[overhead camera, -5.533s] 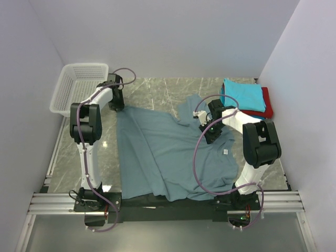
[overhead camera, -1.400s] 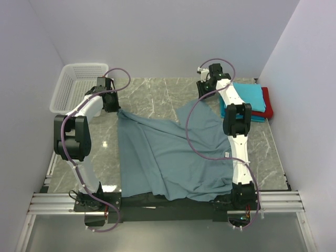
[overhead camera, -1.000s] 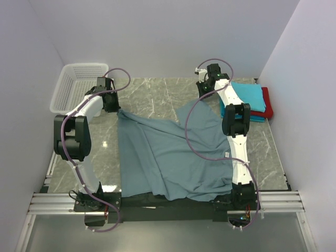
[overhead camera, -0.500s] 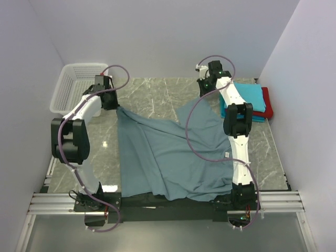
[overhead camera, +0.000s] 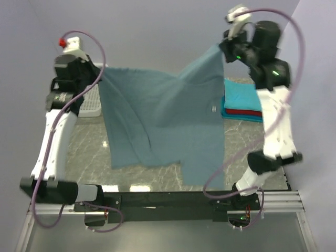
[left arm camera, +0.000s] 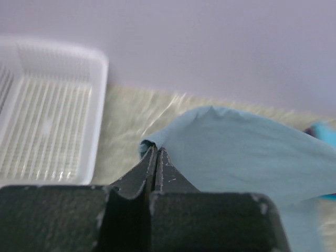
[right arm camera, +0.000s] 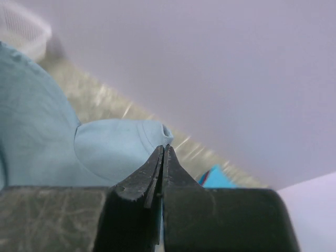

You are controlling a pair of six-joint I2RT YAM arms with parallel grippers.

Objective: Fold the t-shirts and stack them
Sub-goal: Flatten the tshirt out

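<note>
At the near edge, the metal rail (overhead camera: 157, 202) carried the two arm bases. Behind it lay the marble table (overhead camera: 152, 176). Only a bare strip of it showed in front, because the grey-blue t-shirt (overhead camera: 157, 115) hung in the air over the middle and hid most of the surface behind. The shirt was spread like a curtain between the two arms, and its right side reached lower than its left. A small white neck label (overhead camera: 213, 108) showed on the cloth near the right edge.

The left gripper (overhead camera: 101, 73) was high at the left, its jaws pressed together on the upper left corner of the shirt. In the left wrist view the cloth came out just at the closed tips. The right gripper (overhead camera: 223, 48) was higher, at the right, and it pinched the upper right corner in the same way. The right wrist view showed a fold of cloth at its closed tips.

Farther back, the white basket (overhead camera: 90, 102) stood at the left, mostly covered by the left arm and the edge of the shirt. At the far right lay the folded pile: the turquoise t-shirt (overhead camera: 242, 94) on top, the red t-shirt (overhead camera: 242, 112) under it, and a teal t-shirt (overhead camera: 247, 117) at the bottom. The hanging shirt and the right arm hid parts of this pile. The pale wall (overhead camera: 157, 31) stood behind everything.
</note>
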